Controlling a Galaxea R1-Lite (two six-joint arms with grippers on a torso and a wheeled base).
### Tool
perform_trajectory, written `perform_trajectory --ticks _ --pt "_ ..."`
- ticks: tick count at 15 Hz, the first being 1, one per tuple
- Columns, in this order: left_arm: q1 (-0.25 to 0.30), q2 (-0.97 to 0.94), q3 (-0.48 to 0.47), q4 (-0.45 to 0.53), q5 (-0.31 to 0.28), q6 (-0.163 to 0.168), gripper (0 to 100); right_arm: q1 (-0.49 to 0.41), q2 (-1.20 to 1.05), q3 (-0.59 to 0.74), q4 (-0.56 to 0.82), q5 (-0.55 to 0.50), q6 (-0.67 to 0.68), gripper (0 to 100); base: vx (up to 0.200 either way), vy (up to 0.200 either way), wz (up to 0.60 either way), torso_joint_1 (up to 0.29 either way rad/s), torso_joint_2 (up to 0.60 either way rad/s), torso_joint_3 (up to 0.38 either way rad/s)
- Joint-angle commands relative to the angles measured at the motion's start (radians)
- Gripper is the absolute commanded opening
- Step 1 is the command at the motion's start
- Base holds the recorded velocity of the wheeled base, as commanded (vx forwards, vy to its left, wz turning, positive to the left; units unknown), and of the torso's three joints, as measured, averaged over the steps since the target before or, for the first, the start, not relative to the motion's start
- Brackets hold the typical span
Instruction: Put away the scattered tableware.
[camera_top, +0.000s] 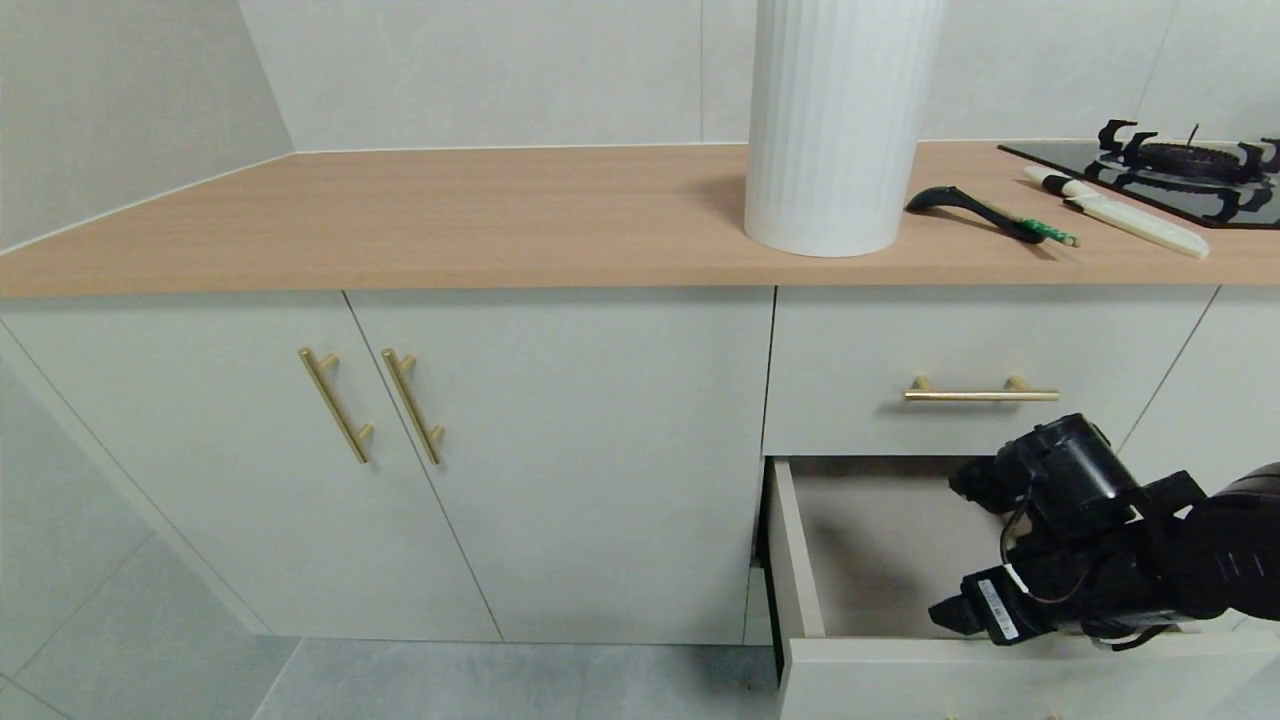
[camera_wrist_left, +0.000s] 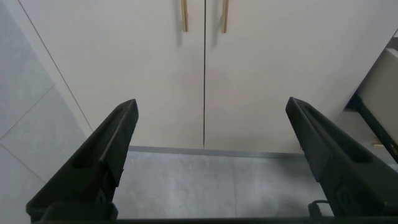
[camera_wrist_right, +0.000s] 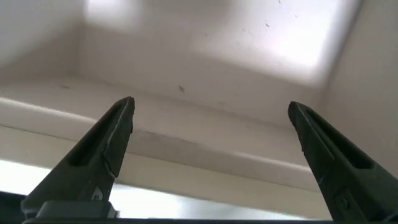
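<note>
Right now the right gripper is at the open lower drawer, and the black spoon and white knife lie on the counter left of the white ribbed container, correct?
Not quite: the head view shows the black spoon and white knife on the counter right of the white ribbed container, not left. The right gripper is at the open lower drawer, as said.

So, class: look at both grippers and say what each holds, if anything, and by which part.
Nothing is held. The left gripper is open, facing the cabinet doors; the right gripper is open at the open drawer.
</note>
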Motion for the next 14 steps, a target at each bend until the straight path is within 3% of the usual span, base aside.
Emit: perform_trajectory --ticks 1,9,14 --pt "0.000 0.001 0.000 0.000 0.001 0.000 100 0.008 -0.016 -0.003 0.015 0.000 -0.012 100 0.000 0.000 0.00 0.000 0.00 0.000" --pt "0.000 0.001 0.000 0.000 0.001 0.000 100 0.036 -0.054 0.002 0.188 0.001 -0.095 100 0.000 0.000 0.00 0.000 0.00 0.000" --pt "0.000 0.001 0.000 0.000 0.001 0.000 100 0.070 -0.102 0.000 0.365 0.036 -0.183 100 0.000 0.000 0.00 0.000 0.00 0.000"
